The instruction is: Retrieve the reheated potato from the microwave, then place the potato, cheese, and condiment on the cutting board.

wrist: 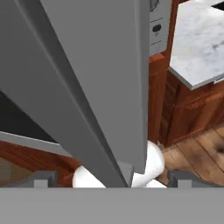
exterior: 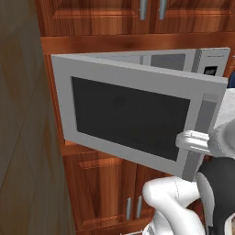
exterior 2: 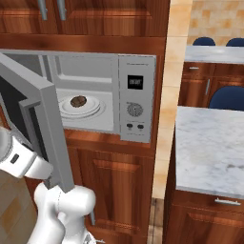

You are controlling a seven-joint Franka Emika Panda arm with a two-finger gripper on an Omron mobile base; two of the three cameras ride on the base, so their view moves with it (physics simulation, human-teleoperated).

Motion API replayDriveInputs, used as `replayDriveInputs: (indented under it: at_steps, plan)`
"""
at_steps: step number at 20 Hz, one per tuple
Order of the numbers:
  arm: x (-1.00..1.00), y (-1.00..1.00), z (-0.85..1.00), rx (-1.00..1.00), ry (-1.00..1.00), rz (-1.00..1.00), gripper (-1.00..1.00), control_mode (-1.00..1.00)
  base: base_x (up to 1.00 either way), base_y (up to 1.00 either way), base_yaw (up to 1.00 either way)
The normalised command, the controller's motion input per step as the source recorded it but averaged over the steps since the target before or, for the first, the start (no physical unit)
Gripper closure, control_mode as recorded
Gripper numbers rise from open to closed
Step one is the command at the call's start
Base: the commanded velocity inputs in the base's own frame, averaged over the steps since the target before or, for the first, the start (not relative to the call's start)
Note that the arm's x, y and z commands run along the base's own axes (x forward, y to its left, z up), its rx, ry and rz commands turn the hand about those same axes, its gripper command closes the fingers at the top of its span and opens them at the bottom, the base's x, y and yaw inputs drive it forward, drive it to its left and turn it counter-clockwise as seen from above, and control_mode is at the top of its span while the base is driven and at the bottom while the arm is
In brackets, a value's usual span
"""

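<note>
The microwave (exterior 2: 136,114) sits in a wooden cabinet niche with its door (exterior: 128,114) swung partly open. Inside, the dark brown potato (exterior 2: 78,101) lies on a white plate (exterior 2: 93,108). My gripper (wrist: 113,177) is open and in front of the free edge of the door (wrist: 87,65), with neither fingertip (wrist: 43,177) behind it. In the left base view the hand (exterior: 190,141) sits against the door's handle side. The cheese, the condiment and the cutting board are out of view.
A marble counter (exterior 2: 209,147) stands to the right of the microwave column, with blue chairs (exterior 2: 228,97) behind it. Wooden cabinet doors (exterior 2: 119,190) lie below the microwave. A tall dark panel (exterior: 23,114) blocks the left side. Wood floor (wrist: 197,153) lies beneath.
</note>
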Motion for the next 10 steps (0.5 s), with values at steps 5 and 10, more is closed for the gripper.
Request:
replayDriveInputs:
  at_steps: [5, 10]
  plan:
    - [-0.62, -0.31, 0.03, 0.23, -0.13, 0.10, -1.00, -1.00, 0.00, 0.00, 0.00]
    - [-0.35, -0.37, 0.23, 0.37, 0.06, -0.06, -1.00, -1.00, 0.00, 0.00, 0.00]
